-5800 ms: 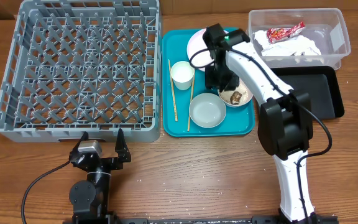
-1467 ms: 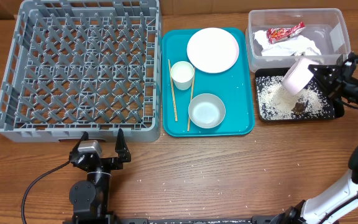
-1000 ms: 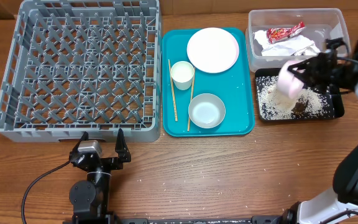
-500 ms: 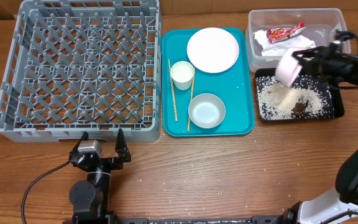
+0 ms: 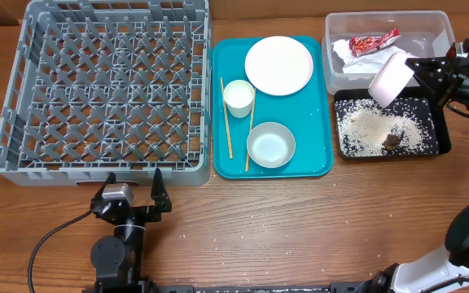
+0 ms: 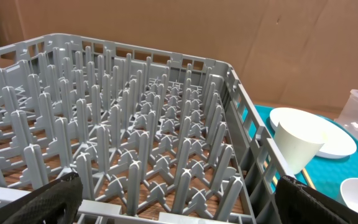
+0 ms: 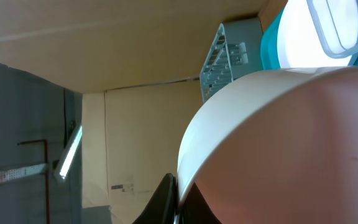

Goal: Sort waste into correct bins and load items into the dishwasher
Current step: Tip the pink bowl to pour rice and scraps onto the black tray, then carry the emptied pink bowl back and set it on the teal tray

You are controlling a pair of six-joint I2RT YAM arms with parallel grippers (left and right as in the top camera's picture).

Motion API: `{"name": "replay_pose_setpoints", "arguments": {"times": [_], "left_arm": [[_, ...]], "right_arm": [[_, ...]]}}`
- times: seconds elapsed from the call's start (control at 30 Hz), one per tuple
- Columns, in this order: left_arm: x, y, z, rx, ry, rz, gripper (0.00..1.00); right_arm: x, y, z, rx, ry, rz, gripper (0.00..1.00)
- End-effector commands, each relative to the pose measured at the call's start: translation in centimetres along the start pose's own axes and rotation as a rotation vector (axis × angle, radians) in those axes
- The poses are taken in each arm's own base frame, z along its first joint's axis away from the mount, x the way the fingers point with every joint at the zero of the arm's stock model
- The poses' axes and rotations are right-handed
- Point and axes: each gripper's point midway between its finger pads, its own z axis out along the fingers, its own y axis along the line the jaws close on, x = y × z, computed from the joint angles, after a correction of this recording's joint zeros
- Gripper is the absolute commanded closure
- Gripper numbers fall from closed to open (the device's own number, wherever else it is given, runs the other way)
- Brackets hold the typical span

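My right gripper (image 5: 418, 72) is shut on the rim of a pink bowl (image 5: 387, 79) and holds it tilted above the black tray (image 5: 440, 138). The bowl fills the lower right of the right wrist view (image 7: 278, 137). Loose rice (image 5: 373, 128) and a brown food lump (image 5: 392, 140) lie in the black tray. The clear tub (image 5: 446, 57) holds the red wrapper (image 5: 374, 41) and a white napkin (image 5: 389, 59). On the teal tray (image 5: 320, 159) are a white plate (image 5: 278, 65), a cup (image 5: 238, 97), a second bowl (image 5: 271, 144) and two chopsticks (image 5: 227, 118). The grey dish rack (image 5: 104, 85) is empty. My left gripper (image 5: 131, 195) is open near the table's front edge.
A few rice grains lie scattered on the wooden table (image 5: 300, 220) in front of the trays. In the left wrist view the rack (image 6: 135, 137) is close in front, with the cup (image 6: 297, 144) and plate (image 6: 319, 127) to its right.
My right gripper has turned and lifted the tilted bowl toward the back right over the black tray. The rice and the brown lump now lie in the black tray. The left arm is still.
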Motion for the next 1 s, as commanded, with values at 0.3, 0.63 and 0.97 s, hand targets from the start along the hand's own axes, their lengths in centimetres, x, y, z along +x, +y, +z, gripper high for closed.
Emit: {"name": "replay_pose_setpoints", "arguments": {"times": [0.3, 0.63, 0.97], "left_arm": [[0.1, 0.3, 0.0, -0.011, 0.0, 0.018, 0.0], [0.1, 0.3, 0.0, -0.011, 0.0, 0.018, 0.0], [0.1, 0.3, 0.0, -0.011, 0.0, 0.018, 0.0]], "right_arm": [[6.7, 2.6, 16.5, 0.446, -0.013, -0.459, 0.96], [8.7, -7.0, 19.3, 1.012, -0.094, -0.638, 0.96], [7.7, -16.8, 20.6, 1.166, 0.035, -0.564, 0.96]]}}
